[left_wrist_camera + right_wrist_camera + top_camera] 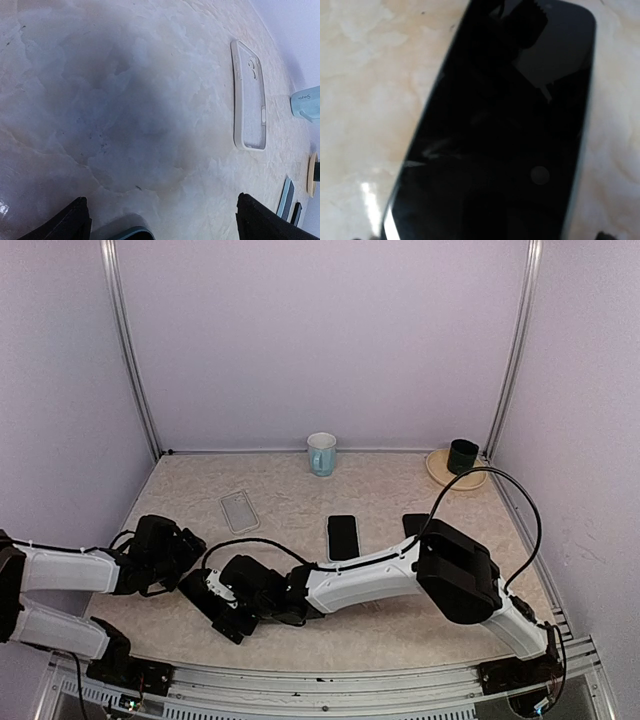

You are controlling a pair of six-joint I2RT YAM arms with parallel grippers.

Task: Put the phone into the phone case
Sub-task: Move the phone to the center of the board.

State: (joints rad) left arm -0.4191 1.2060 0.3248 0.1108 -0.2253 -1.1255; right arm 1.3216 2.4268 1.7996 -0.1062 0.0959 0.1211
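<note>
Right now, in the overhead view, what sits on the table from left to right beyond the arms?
Clear plastic phone case → light-blue mug → two flat black rectangular phones → round tan plate carrying a black cup.

Your right wrist camera catches the phone (510, 140) blurred, its lower end cut off by the frame. From the left wrist, the mug (306, 102) is clipped at the right edge, and the left gripper (162, 225) shows only fingertips (65, 225).
</note>
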